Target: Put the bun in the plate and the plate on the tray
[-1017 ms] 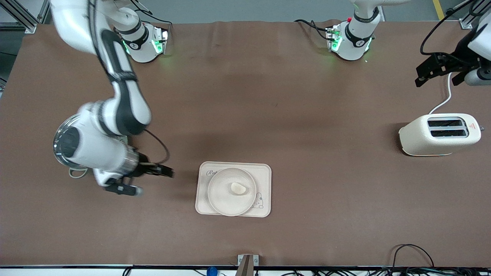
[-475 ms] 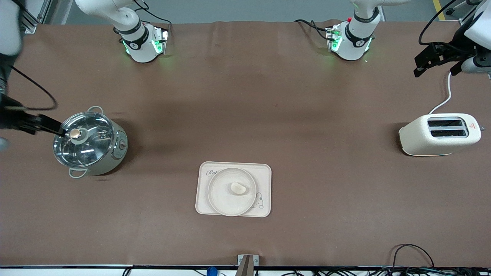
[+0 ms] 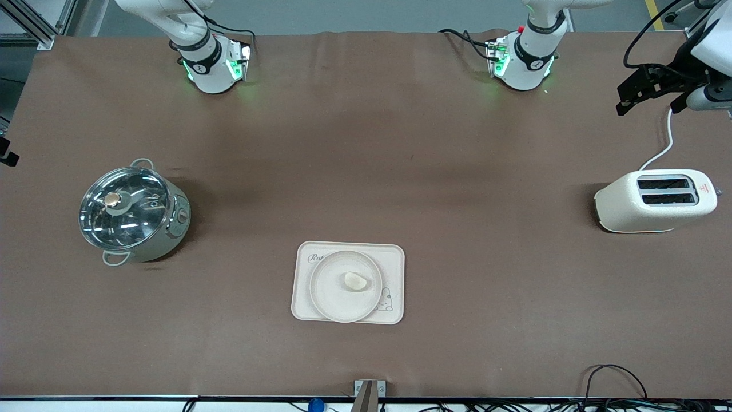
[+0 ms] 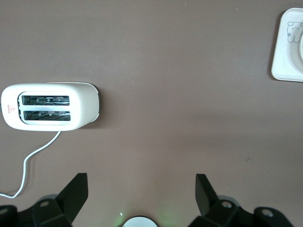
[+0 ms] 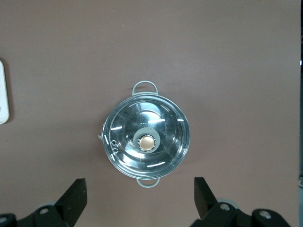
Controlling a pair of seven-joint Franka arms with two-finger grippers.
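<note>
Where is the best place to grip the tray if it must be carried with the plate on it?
Probably a short edge of the tray, fingers coming in low from the side: the plate with the bun covers the middle, leaving only the rim bare.

The left arm rises from its base at the top of the front view and goes out of the picture. Its gripper hangs in the air over the desk's edge at the left arm's end, jaws spread wide with nothing between them; its wrist view shows the two dark fingers set well apart.

The right arm climbs from its base and leaves the front view. In its wrist view the right gripper points straight down from high above the desk, jaws wide and empty.
</note>
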